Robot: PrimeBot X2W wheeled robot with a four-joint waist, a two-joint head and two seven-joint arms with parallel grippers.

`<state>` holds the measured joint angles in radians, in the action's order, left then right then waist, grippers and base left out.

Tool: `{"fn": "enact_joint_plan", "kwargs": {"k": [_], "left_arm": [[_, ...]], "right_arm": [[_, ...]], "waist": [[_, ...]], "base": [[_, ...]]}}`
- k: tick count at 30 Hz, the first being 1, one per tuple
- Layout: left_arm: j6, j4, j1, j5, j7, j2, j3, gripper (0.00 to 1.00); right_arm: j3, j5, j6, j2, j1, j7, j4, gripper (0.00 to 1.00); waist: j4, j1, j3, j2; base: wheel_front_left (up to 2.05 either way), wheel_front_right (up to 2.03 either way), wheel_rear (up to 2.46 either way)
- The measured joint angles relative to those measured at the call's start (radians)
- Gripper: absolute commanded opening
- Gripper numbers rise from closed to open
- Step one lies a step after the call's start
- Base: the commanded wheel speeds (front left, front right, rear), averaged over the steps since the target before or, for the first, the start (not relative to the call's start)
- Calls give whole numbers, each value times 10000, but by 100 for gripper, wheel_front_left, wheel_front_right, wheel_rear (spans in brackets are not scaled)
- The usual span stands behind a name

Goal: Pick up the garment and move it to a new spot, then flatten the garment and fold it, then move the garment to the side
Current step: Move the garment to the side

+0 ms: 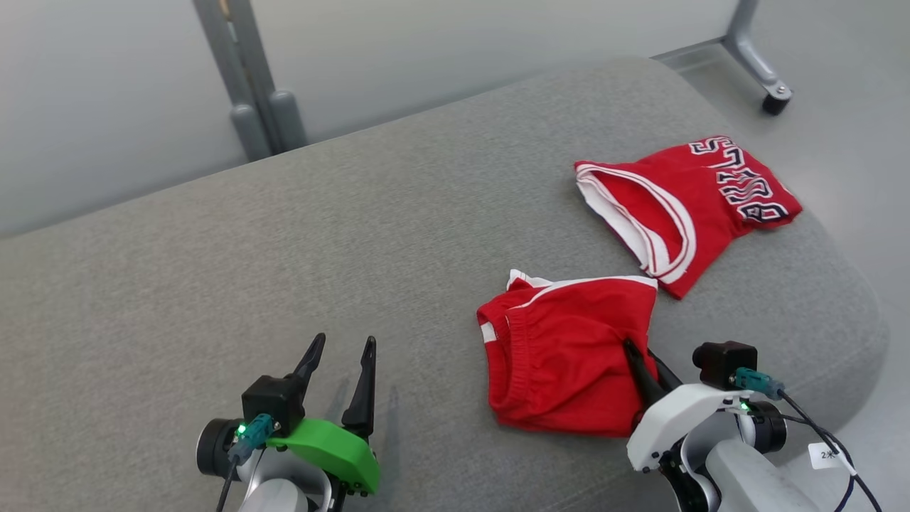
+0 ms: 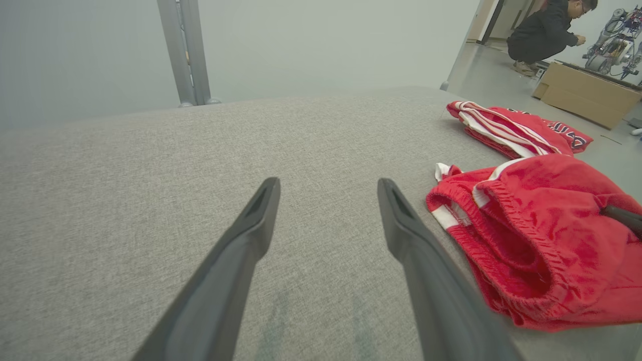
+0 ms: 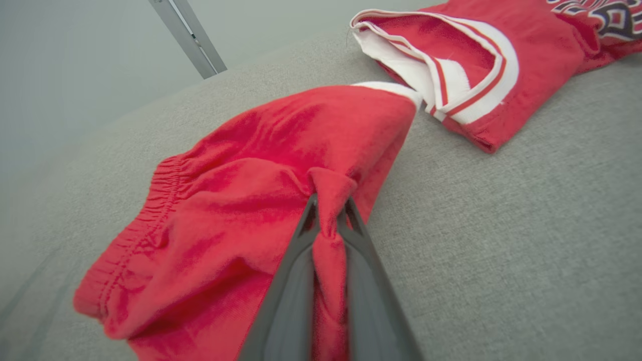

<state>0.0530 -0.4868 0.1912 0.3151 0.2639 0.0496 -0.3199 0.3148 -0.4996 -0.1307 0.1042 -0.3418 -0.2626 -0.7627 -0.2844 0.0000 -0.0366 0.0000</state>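
The garment, a pair of red shorts with white trim and an elastic waistband, lies bunched on the grey cushioned surface. My right gripper is shut on a pinched fold at the shorts' right edge. The right wrist view shows the red cloth squeezed between the two fingers of that gripper. My left gripper stands open over bare grey fabric, left of the shorts and apart from them. In the left wrist view the open gripper has the shorts to its right.
A folded red jersey with white trim and lettering lies beyond the shorts, near the surface's rounded right edge. A grey metal post stands behind, a caster leg at far right. A person crouches by a cardboard box.
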Motion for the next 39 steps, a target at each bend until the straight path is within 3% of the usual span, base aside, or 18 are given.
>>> {"fn": "enact_joint_plan", "kwargs": {"k": [8, 16, 21, 29, 39], "left_arm": [[8, 169, 134, -36, 0, -6, -130, 100], [92, 261, 755, -232, 0, -15, -449, 100], [130, 159, 1151, -479, 0, -17, -395, 100], [222, 196, 1518, -813, 0, -13, -274, 100], [265, 297, 1637, -1039, 0, -10, -117, 100]], "right_arm": [[451, -378, 0, 23, 103, 0, 142, 0], [1141, -314, 2, 146, -566, 0, 809, 0], [1498, -81, 0, 466, -1882, 0, 1124, 0], [1557, 414, -2, 1662, -3869, 0, 859, 0], [196, 731, -6, 3649, -4774, 0, -936, 0]], "waist": [[-1227, 0, -110, 0], [-1499, 0, -797, 0], [-1233, 0, -1382, 0], [-310, 0, -2206, 0], [775, 0, -2906, 0]], "base": [[0, 0, 0], [0, 0, 0], [0, 0, 0], [0, 0, 0], [0, 0, 0]]}}
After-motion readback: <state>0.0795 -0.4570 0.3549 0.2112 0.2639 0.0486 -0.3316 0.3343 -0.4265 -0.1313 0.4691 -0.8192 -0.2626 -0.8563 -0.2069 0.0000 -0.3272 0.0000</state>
